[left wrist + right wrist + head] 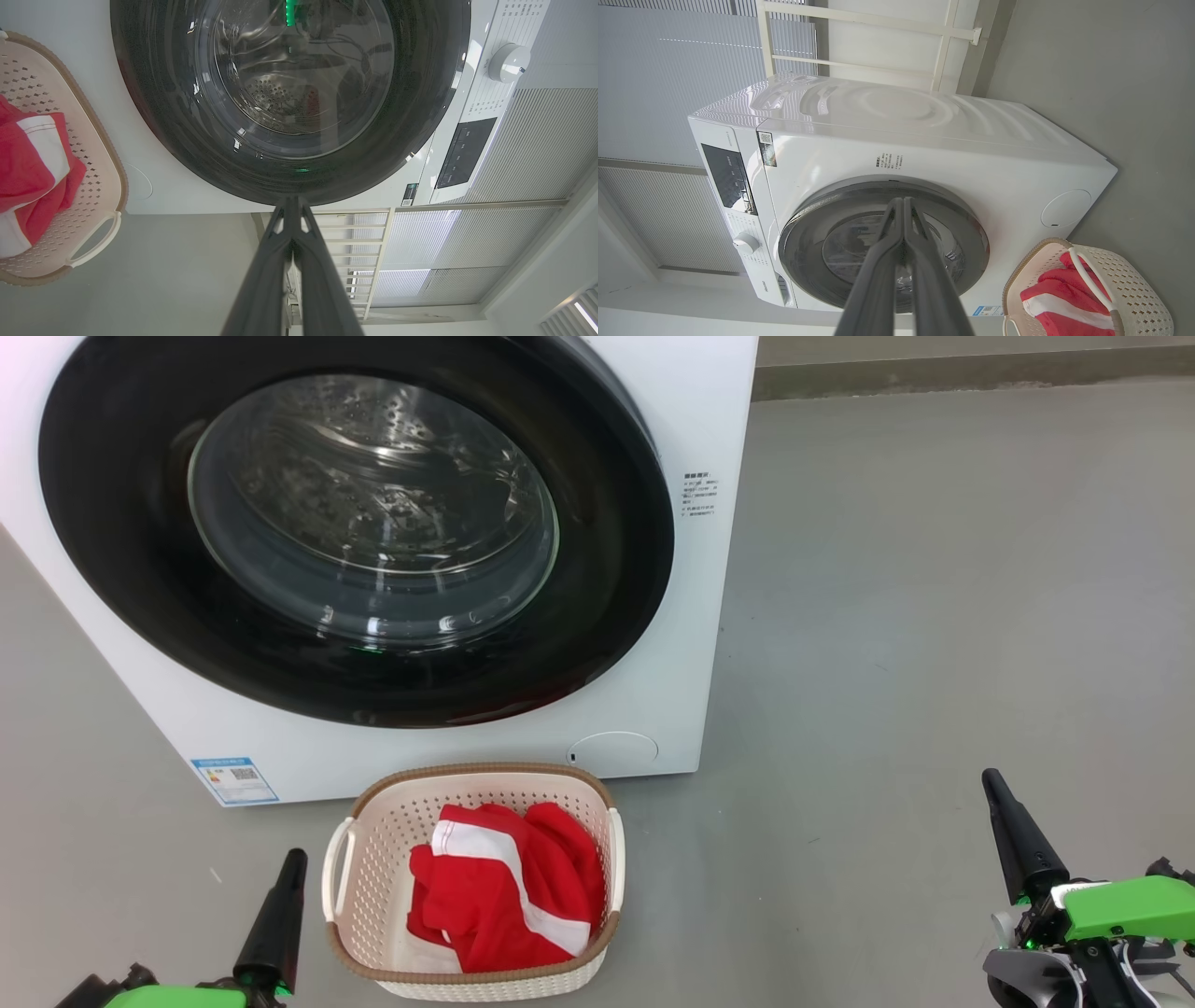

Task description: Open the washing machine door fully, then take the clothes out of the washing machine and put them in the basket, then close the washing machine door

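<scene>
We list: clothes (504, 887), red, heaped in the basket (476, 771) on the floor (887, 616) before the washing machine (672, 663); washing machine door (121, 569), shut by our judgement; left gripper (291, 868) and right gripper (995, 795), fingers clenched, empty; basket nearer the left, just to its right.

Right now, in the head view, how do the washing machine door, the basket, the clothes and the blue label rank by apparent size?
1. washing machine door, largest, though cut off at the top edge.
2. basket.
3. clothes, lying inside the basket.
4. blue label, smallest.
</scene>
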`<state>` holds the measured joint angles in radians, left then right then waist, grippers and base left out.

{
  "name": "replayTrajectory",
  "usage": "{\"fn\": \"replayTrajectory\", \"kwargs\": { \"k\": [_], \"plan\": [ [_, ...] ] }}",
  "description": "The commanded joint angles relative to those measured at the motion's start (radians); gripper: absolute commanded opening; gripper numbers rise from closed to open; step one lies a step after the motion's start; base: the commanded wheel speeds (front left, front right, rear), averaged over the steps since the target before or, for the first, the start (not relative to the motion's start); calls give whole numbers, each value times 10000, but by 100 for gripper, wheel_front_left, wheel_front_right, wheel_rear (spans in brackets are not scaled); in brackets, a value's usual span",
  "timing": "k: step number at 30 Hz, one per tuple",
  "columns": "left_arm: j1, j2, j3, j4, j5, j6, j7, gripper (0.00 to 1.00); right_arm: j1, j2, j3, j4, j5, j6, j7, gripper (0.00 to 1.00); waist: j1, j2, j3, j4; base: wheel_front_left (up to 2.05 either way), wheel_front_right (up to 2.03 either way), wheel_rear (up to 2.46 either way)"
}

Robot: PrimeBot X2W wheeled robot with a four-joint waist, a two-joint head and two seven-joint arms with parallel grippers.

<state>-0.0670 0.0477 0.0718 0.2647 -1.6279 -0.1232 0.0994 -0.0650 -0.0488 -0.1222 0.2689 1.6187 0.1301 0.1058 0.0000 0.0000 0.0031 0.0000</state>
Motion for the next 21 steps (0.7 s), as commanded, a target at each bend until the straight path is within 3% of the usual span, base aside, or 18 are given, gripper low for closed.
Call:
{"fn": "replayTrajectory", "kwargs": {
  "k": [1, 21],
  "plan": [
    [-405, 76, 357, -198, 141, -75, 88, 0, -424, -59, 138, -245, -57, 6, 32, 0, 0, 0, 0, 0, 0, 0, 0],
    [-406, 63, 377, -198, 157, -75, 103, 0, -426, -47, 121, -244, -71, 6, 45, 0, 0, 0, 0, 0, 0, 0, 0]
  ]
}}
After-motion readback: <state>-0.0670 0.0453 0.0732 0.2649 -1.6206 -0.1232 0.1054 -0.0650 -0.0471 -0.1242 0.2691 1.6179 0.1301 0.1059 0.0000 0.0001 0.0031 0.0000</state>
